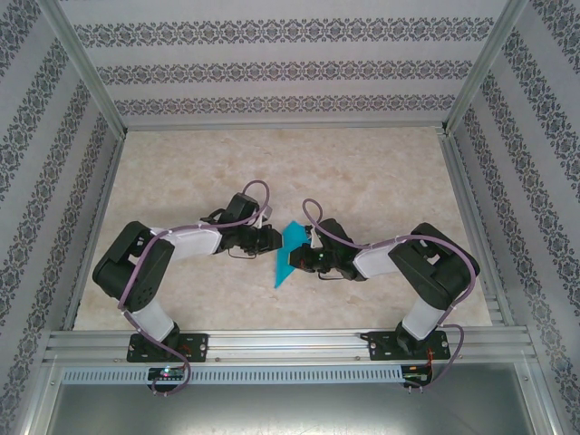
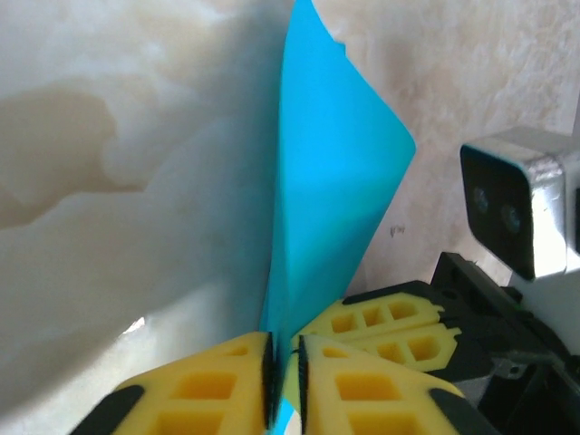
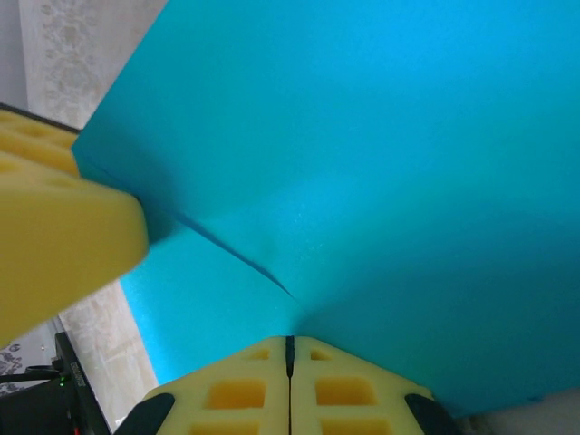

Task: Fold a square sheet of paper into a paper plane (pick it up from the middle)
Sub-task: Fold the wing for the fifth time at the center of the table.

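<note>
Left gripper [image 2: 283, 349] closing on the creased sheet of paper [image 1: 287, 254], which stands over the worktop [image 1: 272, 163] towards the middle of its near edge; right gripper [image 3: 290, 343] clamped on it. Risk: opposed pulls tear the thin sheet or skew the crease (grips sit close together). Each gripper's fingers crowd the other's path.

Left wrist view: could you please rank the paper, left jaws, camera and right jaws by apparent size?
Largest: paper and left jaws, too alike to rank, the jaws being nearest the lens.
Then: camera.
Smallest: right jaws.
</note>
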Motion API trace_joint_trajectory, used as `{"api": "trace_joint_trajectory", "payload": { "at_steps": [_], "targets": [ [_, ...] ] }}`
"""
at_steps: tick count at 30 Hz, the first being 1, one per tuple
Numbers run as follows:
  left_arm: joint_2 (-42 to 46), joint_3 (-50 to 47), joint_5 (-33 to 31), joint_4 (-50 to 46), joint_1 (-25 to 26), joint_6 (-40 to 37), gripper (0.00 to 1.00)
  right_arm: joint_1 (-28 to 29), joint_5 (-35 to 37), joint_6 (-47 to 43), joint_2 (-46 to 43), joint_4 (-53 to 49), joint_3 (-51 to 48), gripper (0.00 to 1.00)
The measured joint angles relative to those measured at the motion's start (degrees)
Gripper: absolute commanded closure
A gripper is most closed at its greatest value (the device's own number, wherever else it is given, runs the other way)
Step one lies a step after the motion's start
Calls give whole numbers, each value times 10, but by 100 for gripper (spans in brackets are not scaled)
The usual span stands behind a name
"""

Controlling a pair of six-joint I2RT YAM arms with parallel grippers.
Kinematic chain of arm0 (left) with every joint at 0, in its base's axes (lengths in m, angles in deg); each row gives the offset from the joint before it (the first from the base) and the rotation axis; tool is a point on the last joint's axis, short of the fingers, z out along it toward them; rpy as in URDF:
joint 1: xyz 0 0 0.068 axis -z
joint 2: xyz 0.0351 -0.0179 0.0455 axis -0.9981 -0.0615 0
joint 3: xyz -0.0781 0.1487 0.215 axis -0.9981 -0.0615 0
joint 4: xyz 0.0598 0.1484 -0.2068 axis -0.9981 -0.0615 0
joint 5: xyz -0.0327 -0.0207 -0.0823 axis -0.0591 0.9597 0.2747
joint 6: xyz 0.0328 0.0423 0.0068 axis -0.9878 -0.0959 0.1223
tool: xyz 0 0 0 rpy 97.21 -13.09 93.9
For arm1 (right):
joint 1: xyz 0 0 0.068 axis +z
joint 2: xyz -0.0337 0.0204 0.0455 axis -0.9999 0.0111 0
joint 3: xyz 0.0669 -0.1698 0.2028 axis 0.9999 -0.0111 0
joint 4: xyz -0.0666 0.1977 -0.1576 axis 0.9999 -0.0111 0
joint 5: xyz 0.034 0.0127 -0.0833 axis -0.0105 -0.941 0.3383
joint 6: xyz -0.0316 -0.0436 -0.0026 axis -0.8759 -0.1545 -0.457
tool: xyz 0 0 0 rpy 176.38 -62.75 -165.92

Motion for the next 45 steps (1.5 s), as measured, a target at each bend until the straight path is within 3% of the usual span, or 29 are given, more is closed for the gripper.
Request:
{"api": "trace_joint_trajectory", "payload": {
  "at_steps": [5, 12, 23, 36, 40, 45],
  "targets": [
    [0, 4, -4, -18, 3, -18, 94, 0, 2, 0, -5, -7, 0, 90],
    [0, 6, -23, -42, 5, -40, 94, -5, 11, 2, -31, -33, -1, 86],
    [0, 10, -38, -61, 12, -58, 94, 2, 30, 5, -44, -55, -8, 88],
    [13, 16, -41, -77, 16, -67, 74, 5, 33, 10, -33, -64, -2, 91],
    [39, 16, -31, -76, 17, -64, 73, 5, 33, 10, -32, -63, -2, 92],
    [48, 10, -23, -76, 17, -62, 81, 5, 32, 10, -32, -63, -2, 92]
  ]
}}
